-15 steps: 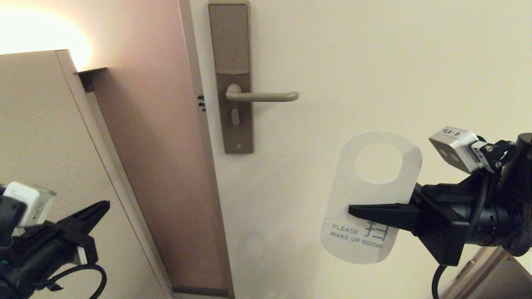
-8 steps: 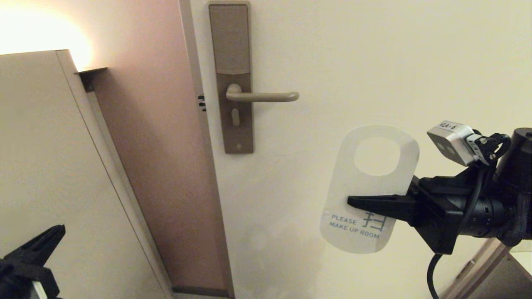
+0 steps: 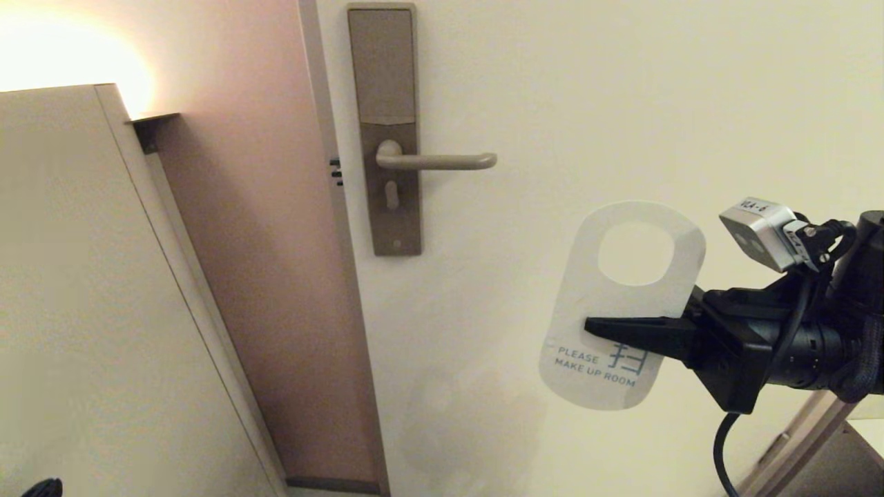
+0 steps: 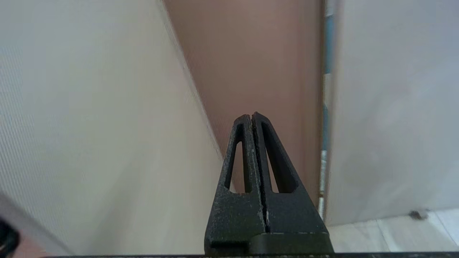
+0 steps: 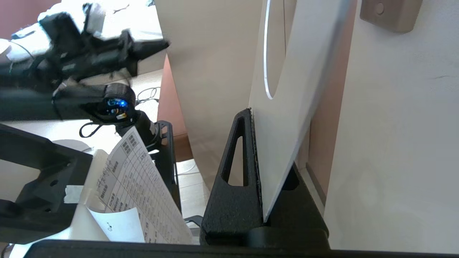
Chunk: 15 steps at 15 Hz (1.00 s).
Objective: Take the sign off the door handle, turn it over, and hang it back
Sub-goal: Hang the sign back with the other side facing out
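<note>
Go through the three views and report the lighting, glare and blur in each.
Head view: warm glare blooms at the top left corner; the sign in the right gripper and the door handle are sharp. Left wrist view: the shut left gripper is sharp, the walls behind soft. Right wrist view: overexposed at upper left, where the left arm is smeared.

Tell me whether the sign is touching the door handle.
Apart. The head view shows the sign, clamped in the right gripper, below and right of the bare door handle.
</note>
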Available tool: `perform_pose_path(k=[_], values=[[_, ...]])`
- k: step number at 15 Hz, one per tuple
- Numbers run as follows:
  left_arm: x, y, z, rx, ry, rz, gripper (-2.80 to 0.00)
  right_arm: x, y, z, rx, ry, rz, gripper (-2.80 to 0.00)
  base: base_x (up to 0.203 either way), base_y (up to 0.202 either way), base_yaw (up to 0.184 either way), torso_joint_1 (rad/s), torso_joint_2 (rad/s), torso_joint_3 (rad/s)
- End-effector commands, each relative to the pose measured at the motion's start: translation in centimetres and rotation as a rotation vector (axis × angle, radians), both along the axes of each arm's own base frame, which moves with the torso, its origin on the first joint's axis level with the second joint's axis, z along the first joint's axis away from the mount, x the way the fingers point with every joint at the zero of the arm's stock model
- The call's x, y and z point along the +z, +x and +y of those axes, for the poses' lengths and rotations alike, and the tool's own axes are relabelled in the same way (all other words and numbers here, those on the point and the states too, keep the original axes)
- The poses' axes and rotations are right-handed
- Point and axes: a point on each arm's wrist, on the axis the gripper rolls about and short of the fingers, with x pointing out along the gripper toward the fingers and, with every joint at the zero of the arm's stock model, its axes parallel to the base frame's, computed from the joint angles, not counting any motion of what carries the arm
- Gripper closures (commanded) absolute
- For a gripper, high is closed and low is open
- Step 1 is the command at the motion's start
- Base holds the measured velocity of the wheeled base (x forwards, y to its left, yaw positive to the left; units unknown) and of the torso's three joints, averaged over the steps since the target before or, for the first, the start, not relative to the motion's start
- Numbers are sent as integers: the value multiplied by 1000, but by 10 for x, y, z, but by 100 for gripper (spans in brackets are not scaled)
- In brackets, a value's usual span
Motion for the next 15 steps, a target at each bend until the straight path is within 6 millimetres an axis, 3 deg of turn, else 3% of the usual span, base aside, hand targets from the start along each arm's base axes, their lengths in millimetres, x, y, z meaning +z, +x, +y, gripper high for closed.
perform_pose_path(k=[1,4,15], values=[[-13,-23,-1,-24,2,-119,0,0,0,0,6,2,-3,0,0,0,0,0,0,0],[-27,-30,0,-44,-50,-70,0,0,1,0,-15,0,-2,0,0,0,0,0,0,0],[-28,-30,0,-24,-151,-68,0,1,8,-3,-154,-11,-17,0,0,0,0,0,0,0]])
